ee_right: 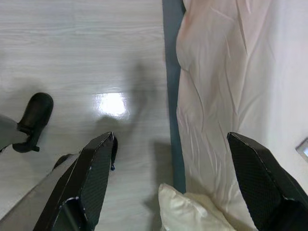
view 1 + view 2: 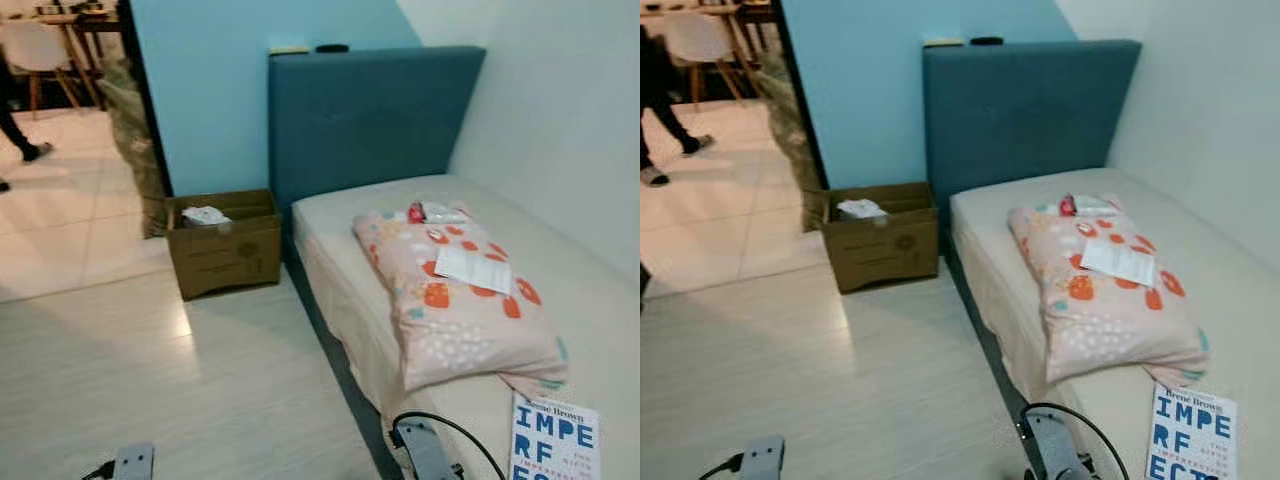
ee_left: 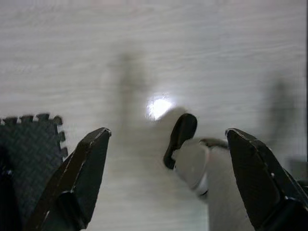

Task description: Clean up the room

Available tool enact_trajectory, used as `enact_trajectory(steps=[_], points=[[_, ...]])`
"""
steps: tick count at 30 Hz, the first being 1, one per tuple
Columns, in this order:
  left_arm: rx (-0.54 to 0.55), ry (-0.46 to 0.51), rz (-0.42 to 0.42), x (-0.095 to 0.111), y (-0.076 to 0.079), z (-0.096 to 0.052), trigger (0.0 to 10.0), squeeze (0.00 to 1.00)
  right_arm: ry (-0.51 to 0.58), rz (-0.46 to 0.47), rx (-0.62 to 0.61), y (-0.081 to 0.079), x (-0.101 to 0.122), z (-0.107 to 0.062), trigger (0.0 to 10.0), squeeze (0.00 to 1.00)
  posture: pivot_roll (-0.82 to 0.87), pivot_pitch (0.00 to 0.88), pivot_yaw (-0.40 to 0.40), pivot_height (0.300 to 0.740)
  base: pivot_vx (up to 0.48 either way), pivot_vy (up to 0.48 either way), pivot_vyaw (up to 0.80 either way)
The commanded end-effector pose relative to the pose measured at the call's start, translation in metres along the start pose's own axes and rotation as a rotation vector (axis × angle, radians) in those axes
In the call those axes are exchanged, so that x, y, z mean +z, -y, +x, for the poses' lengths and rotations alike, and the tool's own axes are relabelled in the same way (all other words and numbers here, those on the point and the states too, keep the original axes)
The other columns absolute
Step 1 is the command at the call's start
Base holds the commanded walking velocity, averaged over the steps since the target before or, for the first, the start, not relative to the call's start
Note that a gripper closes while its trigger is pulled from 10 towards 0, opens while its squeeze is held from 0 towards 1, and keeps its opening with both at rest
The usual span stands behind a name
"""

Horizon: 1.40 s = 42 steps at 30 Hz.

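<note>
Bed [image 2: 600, 300] fills right of frame, cardboard box [image 2: 225, 245] centre left on floor. Pillow [image 2: 455, 300] carries paper [image 2: 475, 270], red packet [image 2: 425, 212] above it — book [image 2: 555, 440] lower right. Left claw [image 3: 166, 183], right claw [image 1: 168, 183] both spread wide, empty, hanging low. Risk: paper slides off if pillow nudged — or long reach across bed tips robot.

A white paper sheet [image 2: 473, 269] lies flat on the pink patterned pillow, a red-and-white packet [image 2: 432, 212] at its 11 o'clock; a white blue-lettered book [image 2: 553, 439] lies at 5 o'clock.
</note>
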State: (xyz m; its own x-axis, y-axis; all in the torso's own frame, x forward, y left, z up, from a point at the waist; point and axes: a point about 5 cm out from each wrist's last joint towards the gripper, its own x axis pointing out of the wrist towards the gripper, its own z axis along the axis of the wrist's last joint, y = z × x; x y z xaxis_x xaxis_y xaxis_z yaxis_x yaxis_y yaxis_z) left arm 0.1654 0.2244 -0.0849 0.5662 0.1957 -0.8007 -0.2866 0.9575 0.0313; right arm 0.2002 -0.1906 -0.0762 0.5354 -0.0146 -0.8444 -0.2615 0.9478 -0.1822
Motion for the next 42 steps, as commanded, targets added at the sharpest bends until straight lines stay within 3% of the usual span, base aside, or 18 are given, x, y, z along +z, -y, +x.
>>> enact_trajectory(steps=[1, 14, 25, 37, 38, 39, 40, 42], points=[[-0.008, -0.005, -0.018, -0.002, 0.007, 0.0, 10.0, 0.0, -0.016, -0.011, 0.001, 0.002, -0.003, 0.0, 10.0, 0.0, -0.02, 0.0, -0.087, 0.726, 0.0, 0.0, 0.0], [-0.036, 0.04, -0.014, 0.014, 0.017, 0.003, 10.0, 0.0, -0.017, 0.0, -0.023, 0.007, 0.002, 0.0, 10.0, 0.0, -0.03, 0.0, -0.104, 0.726, 0.0, 0.0, 0.0], [-0.04, 0.028, -0.013, 0.009, 0.017, 0.002, 10.0, 0.0, -0.055, -0.032, -0.043, 0.007, -0.006, -0.001, 10.0, 0.0, -0.04, 0.0, -0.098, 0.726, 0.0, 0.0, 0.0], [-0.074, 0.012, -0.04, 0.005, 0.019, 0.002, 10.0, 0.0, -0.07, 0.048, -0.047, 0.009, -0.01, -0.001, 10.0, 0.0, -0.03, 0.0, -0.082, 0.726, 0.0, 0.0, 0.0], [-0.078, 0.019, -0.048, 0.008, 0.019, 0.002, 10.0, 0.71, -0.061, 0.059, -0.046, 0.009, -0.007, -0.001, 10.0, 1.0, -0.03, 0.0, -0.078, 0.726, 0.0, 0.0, 0.0], [-0.078, 0.019, -0.048, 0.008, 0.019, 0.002, 10.0, 0.71, -0.061, 0.059, -0.046, 0.009, -0.007, -0.001, 10.0, 1.0, -0.03, 0.0, -0.078, 0.726, 0.0, 0.0, 0.0], [-0.084, 0.028, -0.064, 0.012, 0.019, 0.003, 10.0, 1.0, -0.052, 0.062, -0.047, 0.009, -0.004, -0.001, 10.0, 1.0, -0.03, 0.0, -0.079, 0.726, 0.0, 0.0, 0.0], [-0.086, 0.035, -0.074, 0.015, 0.019, 0.003, 10.0, 1.0, -0.044, 0.069, -0.049, 0.009, -0.002, 0.0, 10.0, 1.0, -0.03, 0.0, -0.076, 0.726, 0.0, 0.0, 0.0]])
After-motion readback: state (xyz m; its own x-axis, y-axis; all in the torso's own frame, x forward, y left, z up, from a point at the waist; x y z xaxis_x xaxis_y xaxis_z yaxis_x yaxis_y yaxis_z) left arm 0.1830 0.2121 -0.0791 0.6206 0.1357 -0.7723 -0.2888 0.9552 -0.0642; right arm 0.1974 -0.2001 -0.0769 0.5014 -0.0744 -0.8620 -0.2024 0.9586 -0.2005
